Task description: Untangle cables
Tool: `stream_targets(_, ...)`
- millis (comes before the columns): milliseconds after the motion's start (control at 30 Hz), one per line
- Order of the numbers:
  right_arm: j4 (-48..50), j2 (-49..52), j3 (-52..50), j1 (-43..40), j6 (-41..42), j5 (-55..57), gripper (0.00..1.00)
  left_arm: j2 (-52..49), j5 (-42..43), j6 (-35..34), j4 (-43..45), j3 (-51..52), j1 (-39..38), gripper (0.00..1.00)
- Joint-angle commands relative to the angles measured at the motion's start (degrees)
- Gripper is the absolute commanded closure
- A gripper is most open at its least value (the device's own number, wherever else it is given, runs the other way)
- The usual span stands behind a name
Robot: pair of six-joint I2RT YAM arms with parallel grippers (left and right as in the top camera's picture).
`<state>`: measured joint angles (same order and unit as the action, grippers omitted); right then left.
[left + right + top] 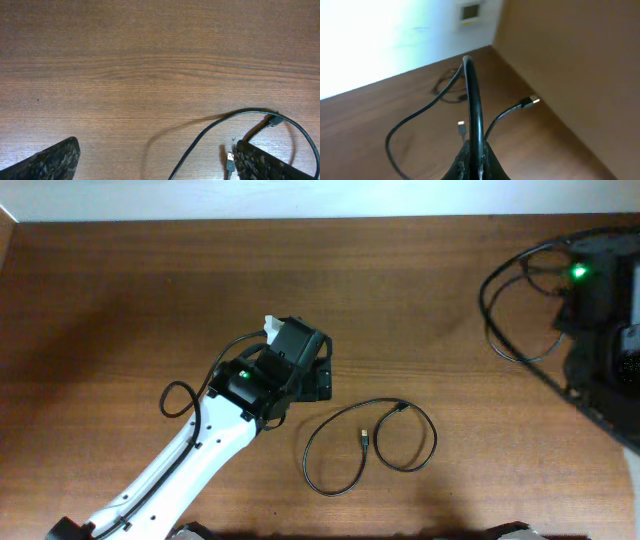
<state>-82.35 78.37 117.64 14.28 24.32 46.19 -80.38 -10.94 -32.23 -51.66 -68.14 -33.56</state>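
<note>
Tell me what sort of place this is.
Probably a robotics lab bench: a wooden table with thin black cables lying loose on it, a white robot arm reaching over it, and a dark arm at its edge.

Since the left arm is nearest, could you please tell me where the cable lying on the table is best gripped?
Probably the cable on its single bare strand, from straight above, left gripper fingers straddling it: it lies flat there, away from the plug.
</note>
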Motion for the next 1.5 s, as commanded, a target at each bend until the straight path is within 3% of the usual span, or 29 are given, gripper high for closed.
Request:
stream_targets(0, -0.5, -0.4, 1.3, -9.6, 0.2, 1.8, 0.96, -0.2, -0.2, -0.5, -0.1, -0.2, 0.3, 0.01)
stream_targets(67, -0.6, 0.2, 1.3, -17.4, 0.2, 0.7, 0.96, -0.2, -0.2, -0.5, -0.1, -0.2, 0.3, 0.01)
stream_targets(167, -0.5, 3.0, 1.3, -32.2, 6.5, -11.7, 0.96, -0.2, -0.2, -0.5, -0.1, -0.2, 0.3, 0.01)
stream_targets(233, -0.2, 7.5, 1.3, -40.1, 6.4, -20.5, 0.96, -0.2, -0.2, -0.5, -0.1, -0.2, 0.3, 0.01)
stream_targets(467, 5.3, 23.5, 1.3, -51.9, 6.4, -31.9, 0.96, -0.2, -0.2, -0.5, -0.1, -0.2, 0.3, 0.01)
stream_targets(733, 20.9, 31.1, 0.9, -52.6, 6.1, -35.5, 0.96, -0.2, -0.2, -0.5, -0.1, -0.2, 0.3, 0.01)
stream_targets(833, 34.9, 31.7, -3.1, -52.6, -5.1, -44.9, 0.96, -0.2, -0.2, -0.5, -0.1, -0.2, 0.3, 0.01)
stream_targets(867, 43.0, 31.7, -8.6, -52.6, -10.1, -47.1, 0.96, -0.2, -0.2, -0.5, -0.1, -0.2, 0.3, 0.01)
stream_targets(1033, 78.1, 31.8, -38.2, -52.6, -10.4, -46.8, 0.96, -0.2, -0.2, -0.5, -0.1, -0.2, 0.3, 0.01)
stream_targets(1067, 82.9, 31.8, -43.7, -52.7, -10.4, -42.1, 0.96, -0.2, -0.2, -0.5, -0.1, -0.2, 0.3, 0.01)
stream_targets(1133, 83.5, 31.8, -44.0, -52.7, -10.4, -39.4, 0.96, -0.2, -0.2, -0.5, -0.1, -0.2, 0.3, 0.01)
stream_targets(1300, 83.6, 31.8, -45.7, -52.6, -10.4, -45.9, 0.96, -0.2, -0.2, -0.5, -0.1, -0.2, 0.3, 0.01)
stream_targets(1367, 79.5, 31.8, -46.2, -52.6, -10.4, -46.0, 0.96, -0.2, -0.2, -0.5, -0.1, -0.2, 0.3, 0.01)
stream_targets(1400, 75.8, 31.8, -46.2, -52.6, -10.4, -47.1, 0.68, -0.2, -0.2, -0.5, -0.1, -0.2, 0.3, 0.01)
stream_targets(1433, 71.8, 31.8, -46.2, -52.6, -10.4, -47.1, 0.09, -0.2, -0.2, -0.5, -0.1, -0.2, 0.3, 0.01)
stream_targets(1467, 67.3, 31.7, -46.2, -52.6, -10.4, -47.3, 0.02, -0.2, -0.2, -0.5, -0.1, -0.2, 0.3, 0.01)
